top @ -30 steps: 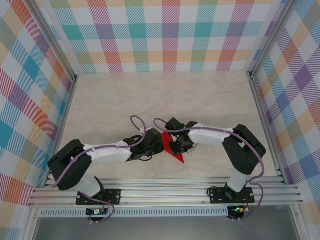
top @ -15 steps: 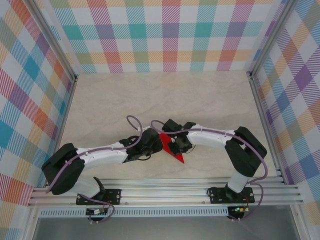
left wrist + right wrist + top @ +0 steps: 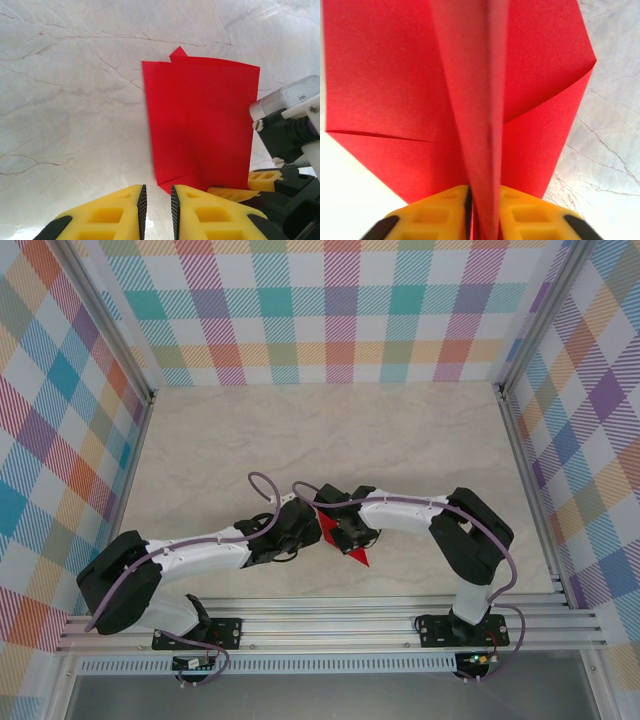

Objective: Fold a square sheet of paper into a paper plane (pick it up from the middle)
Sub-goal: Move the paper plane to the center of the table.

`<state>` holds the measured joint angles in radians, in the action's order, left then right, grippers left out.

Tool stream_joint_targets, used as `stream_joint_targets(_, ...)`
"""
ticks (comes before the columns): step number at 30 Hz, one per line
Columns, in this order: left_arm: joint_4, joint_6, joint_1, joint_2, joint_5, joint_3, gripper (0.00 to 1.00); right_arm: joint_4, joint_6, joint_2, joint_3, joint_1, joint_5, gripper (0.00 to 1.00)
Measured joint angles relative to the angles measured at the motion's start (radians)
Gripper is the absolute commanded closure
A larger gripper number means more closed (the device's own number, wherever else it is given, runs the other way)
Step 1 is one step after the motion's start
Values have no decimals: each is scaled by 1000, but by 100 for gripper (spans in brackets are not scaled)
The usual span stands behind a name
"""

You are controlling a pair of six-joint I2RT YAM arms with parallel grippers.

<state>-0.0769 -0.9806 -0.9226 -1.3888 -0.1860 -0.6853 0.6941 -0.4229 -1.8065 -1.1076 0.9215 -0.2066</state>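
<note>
The right gripper [image 3: 484,195] is closing on the raised centre fold of the red paper plane [image 3: 395,75], which lies midway along the table [image 3: 250,440], nearer its near edge. The left gripper [image 3: 157,192] hovers at the plane's corner, jaws almost together; they hold nothing.

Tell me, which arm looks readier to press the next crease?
Right, probably: the right gripper is closing on a raised fold of the paper; the left gripper sits nearly closed at its edge.
</note>
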Motion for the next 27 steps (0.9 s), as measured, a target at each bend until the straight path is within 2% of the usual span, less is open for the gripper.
stream_joint_targets(3,-2,0,0,4,-7,6,77,3,-10,1,0,0,-4,92)
stream_joint_targets(10,-38,0,0,57,-52,29,75,64,-31,29,-72,-14,-48,92)
stream_joint_targets(14,-83,0,0,132,-107,44,71,82,-73,30,-164,-96,-46,93)
stream_joint_targets(16,-100,0,0,175,-134,57,69,92,-102,16,-204,-142,-47,91)
stream_joint_targets(20,-137,0,0,268,-188,93,64,101,-152,-83,-295,-208,-43,91)
stream_joint_targets(27,-205,-2,0,386,-250,150,61,95,-185,-253,-363,-222,11,91)
